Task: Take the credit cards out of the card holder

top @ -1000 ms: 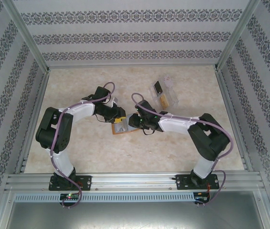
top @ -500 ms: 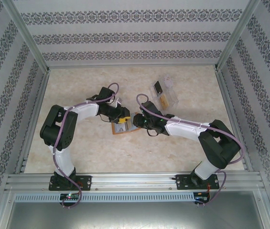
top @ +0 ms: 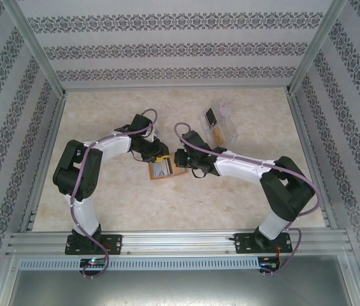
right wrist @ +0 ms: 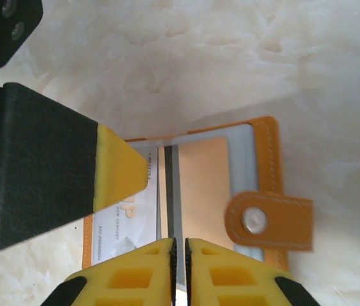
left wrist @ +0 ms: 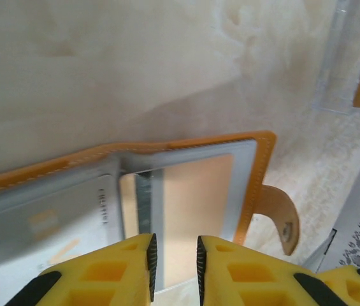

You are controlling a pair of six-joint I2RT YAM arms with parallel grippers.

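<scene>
The small flat orange card holder (top: pixel 160 169) lay open on the pale marbled surface (top: pixel 103 118), between the two arms. Its orange tab (right wrist: pixel 269 220) was folded out to one side. The left gripper (left wrist: pixel 173 261) had its jaws a narrow gap apart, and one yellow fingertip (right wrist: pixel 121 171) rested on the holder's grey pocket panel. The right gripper (right wrist: pixel 180 268) had its jaws all but closed, holding nothing, above the holder, where a thin card with a dark stripe (right wrist: pixel 170 191) lay flat. The clear plastic tray (top: pixel 232 134) sat well apart, further back.
</scene>
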